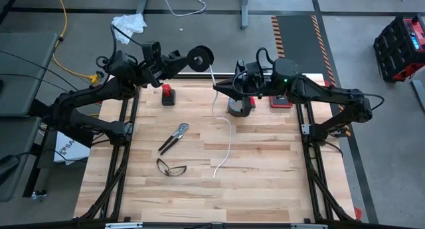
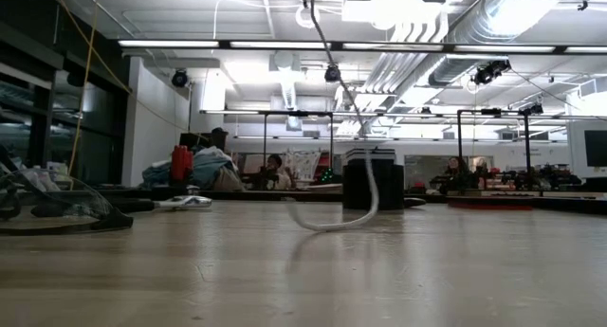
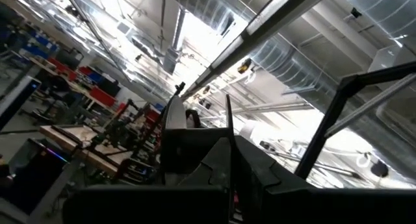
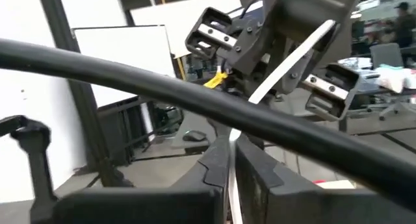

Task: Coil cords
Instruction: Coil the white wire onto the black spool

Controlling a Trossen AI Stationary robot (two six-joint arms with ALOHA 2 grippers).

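A small black round spool [image 1: 200, 57] is held in the air over the table's far edge by my left gripper [image 1: 180, 61], which is shut on it. A thin white cord [image 1: 229, 133] runs from the spool down to my right gripper [image 1: 216, 88], which is shut on it just below and to the right of the spool. Below that gripper the cord hangs to the table, and its free end [image 1: 216, 172] lies on the wood. In the low view the cord [image 2: 368, 190] drops from above and curls on the tabletop. My left gripper holds the spool at its left side [image 1: 190, 59], coming from the table's left and slanting a little upward. The spool is lifted clear of the table. The fingers hide the exact place of contact. My right gripper pinches the white cord [image 4: 229, 174] between its two fingers, a short way from the spool, coming about level from the table's right. The stretch up to the spool [image 4: 290, 63] runs straight. The rest hangs slack below the fingers onto the table.
Pliers [image 1: 174, 137] and a pair of glasses [image 1: 171, 167] lie left of the cord. A red-and-black item [image 1: 168, 95] stands at the far left. A grey roll [image 1: 239, 108] and a red item [image 1: 280, 101] sit under the right arm.
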